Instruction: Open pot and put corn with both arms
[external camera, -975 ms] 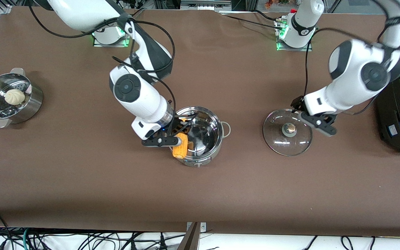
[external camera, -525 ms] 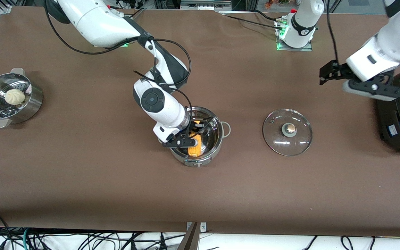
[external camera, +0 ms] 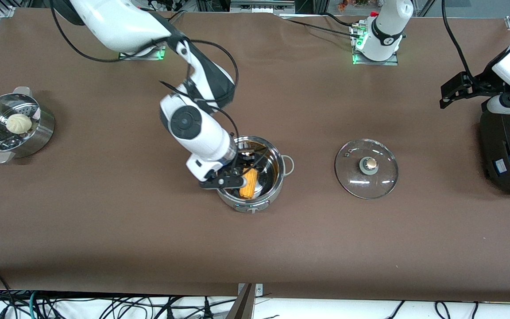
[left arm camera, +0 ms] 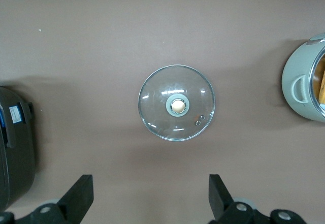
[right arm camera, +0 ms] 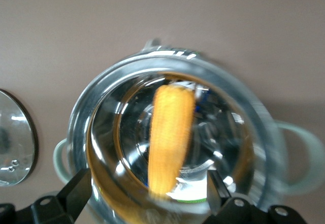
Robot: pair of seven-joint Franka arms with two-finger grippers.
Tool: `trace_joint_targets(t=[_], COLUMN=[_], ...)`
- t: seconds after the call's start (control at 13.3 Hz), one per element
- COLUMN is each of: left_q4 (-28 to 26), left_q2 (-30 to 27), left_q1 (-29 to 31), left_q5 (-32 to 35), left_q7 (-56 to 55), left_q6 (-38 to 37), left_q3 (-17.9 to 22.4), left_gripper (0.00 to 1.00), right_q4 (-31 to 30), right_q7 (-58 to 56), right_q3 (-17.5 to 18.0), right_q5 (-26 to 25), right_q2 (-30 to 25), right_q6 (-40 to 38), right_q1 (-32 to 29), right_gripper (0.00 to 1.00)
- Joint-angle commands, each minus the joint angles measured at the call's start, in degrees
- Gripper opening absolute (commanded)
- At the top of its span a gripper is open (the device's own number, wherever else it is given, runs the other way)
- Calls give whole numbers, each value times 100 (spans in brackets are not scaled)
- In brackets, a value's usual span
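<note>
The steel pot (external camera: 280, 173) stands open mid-table. The yellow corn cob (external camera: 249, 184) lies inside it, also seen in the right wrist view (right arm camera: 170, 137). My right gripper (external camera: 234, 171) hangs over the pot's rim (right arm camera: 81, 127), open (right arm camera: 147, 193), with the corn loose between its fingers and below them. The glass lid (external camera: 366, 168) with its brass knob lies flat on the table beside the pot, toward the left arm's end. My left gripper (external camera: 453, 91) is open and empty, high over the table near the black appliance; its wrist view shows the lid (left arm camera: 176, 103) and the pot (left arm camera: 299, 89) below the gripper (left arm camera: 151, 193).
A steel steamer pot (external camera: 44, 128) holding a pale bun (external camera: 18, 123) stands at the right arm's end of the table. A black appliance (external camera: 509, 150) stands at the left arm's end, also in the left wrist view (left arm camera: 15, 148).
My right gripper carried the corn from the pot's rim into the pot and opened. My left gripper rose from the lid and swung toward the black appliance.
</note>
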Motion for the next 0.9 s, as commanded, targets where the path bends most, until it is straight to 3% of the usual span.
trace_joint_targets(t=[0.0, 0.15, 0.38, 0.53, 0.82], left_q4=[222, 222, 222, 222, 222], left_q2=[239, 310, 328, 319, 328], left_q1=[14, 14, 14, 14, 14], left_q5=[-95, -103, -112, -104, -104], left_q7=[-110, -327, -435, -435, -426], left_q6=[-91, -3, -3, -3, -3], left_q3=[-26, -26, -26, -26, -26], left_gripper=[100, 100, 100, 100, 100], right_q4=[-192, -192, -175, -279, -1683], right_q7=[-26, -86, -1663, -2213, -2266], right_q3=[-41, -242, -462, -839, -1401], right_q5=[-29, -12, -29, -29, -161], right_q2=[-909, -1217, -1534, -1859, -3123], right_q6=[-1117, -1716, -2630, -2668, -2466], right_q1=[-845, -1452, -2252, -2431, -2545], right_gripper=[100, 100, 100, 100, 100])
